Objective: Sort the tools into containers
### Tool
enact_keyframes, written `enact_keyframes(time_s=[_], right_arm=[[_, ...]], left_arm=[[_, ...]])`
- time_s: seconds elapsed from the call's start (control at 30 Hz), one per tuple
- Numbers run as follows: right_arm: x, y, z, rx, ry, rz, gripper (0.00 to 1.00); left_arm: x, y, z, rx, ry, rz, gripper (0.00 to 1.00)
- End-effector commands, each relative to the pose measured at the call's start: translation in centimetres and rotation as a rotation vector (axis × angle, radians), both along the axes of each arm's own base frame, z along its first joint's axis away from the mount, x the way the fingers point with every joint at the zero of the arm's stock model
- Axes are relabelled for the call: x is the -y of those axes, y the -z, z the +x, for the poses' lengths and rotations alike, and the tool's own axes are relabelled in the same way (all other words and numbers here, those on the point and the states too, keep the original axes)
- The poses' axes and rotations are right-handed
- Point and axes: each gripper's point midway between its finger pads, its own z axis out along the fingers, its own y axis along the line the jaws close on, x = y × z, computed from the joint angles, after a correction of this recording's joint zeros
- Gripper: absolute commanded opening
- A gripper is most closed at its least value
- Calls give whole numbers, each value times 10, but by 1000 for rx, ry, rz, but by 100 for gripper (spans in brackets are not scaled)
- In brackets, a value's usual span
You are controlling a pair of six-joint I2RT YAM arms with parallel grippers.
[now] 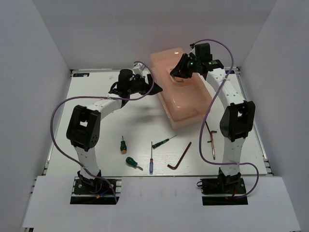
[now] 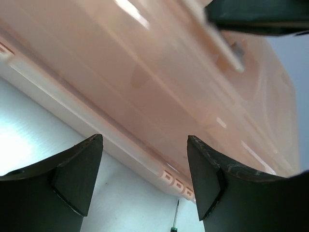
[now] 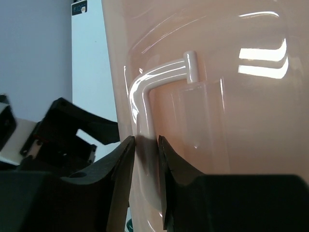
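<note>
The closed salmon-pink toolbox (image 1: 186, 99) stands at the back middle of the table. My right gripper (image 1: 179, 73) is over its lid and shut on the white lid handle (image 3: 145, 92), one finger on each side of the bar (image 3: 146, 159). My left gripper (image 1: 148, 85) is open and empty, its jaws wide apart (image 2: 145, 179) facing the toolbox's left wall (image 2: 159, 92). The tools lie on the table near the front: two stubby green screwdrivers (image 1: 123, 144) (image 1: 133, 163), a green precision screwdriver (image 1: 163, 141), a blue one (image 1: 150, 160), a dark hex key (image 1: 181, 155) and a copper hex key (image 1: 212, 140).
White walls close in the table on the left, back and right. The left arm's wrist (image 3: 63, 140) shows just beside the toolbox in the right wrist view. A screwdriver tip (image 2: 176, 212) shows below the toolbox edge in the left wrist view.
</note>
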Motion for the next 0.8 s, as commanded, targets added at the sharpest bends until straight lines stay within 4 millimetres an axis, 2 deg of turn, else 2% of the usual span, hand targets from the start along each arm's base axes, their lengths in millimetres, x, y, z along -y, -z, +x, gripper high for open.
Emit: enact_keyframes(time_s=[0.0,0.03,0.07,0.23,0.27,0.3,0.33,0.47,0.5,0.57,0.6,0.63,0.77], right_arm=[[-15,-56,-24,69,-86,113,32],[-13,-57,-24,71,-84,116,32],[-10,-60,-22,74,-81,124,32],[-9,-66,-24,78,-91,144,32],[-10,-67,-25,78,-93,146,32],[-9,-69,-25,79,-92,152,32],[-9,-70,-26,81,-98,153,32],[-8,-68,-28,72,-102,158,32],[-9,-68,-28,72,-108,160,32],[-9,-66,-29,65,-111,162,32],[-10,-66,-29,64,-116,165,32],[-11,-66,-30,62,-122,170,32],[-11,-68,-30,62,-125,182,30]], left_arm=[[-18,-77,1,183,-84,-17,81],[-21,-85,2,199,-107,-18,81],[-23,-101,0,241,-117,-36,81],[-19,-131,6,278,-124,-86,81],[-18,-131,9,272,-126,-93,81],[-16,-120,16,237,-137,-87,81],[-10,-124,17,238,-129,-98,81],[1,-115,38,191,-161,-118,81],[4,-123,43,188,-163,-135,81],[9,-111,53,149,-167,-138,81],[11,-117,57,155,-168,-152,81],[19,-117,58,143,-152,-159,81],[27,-119,61,119,-146,-169,81]])
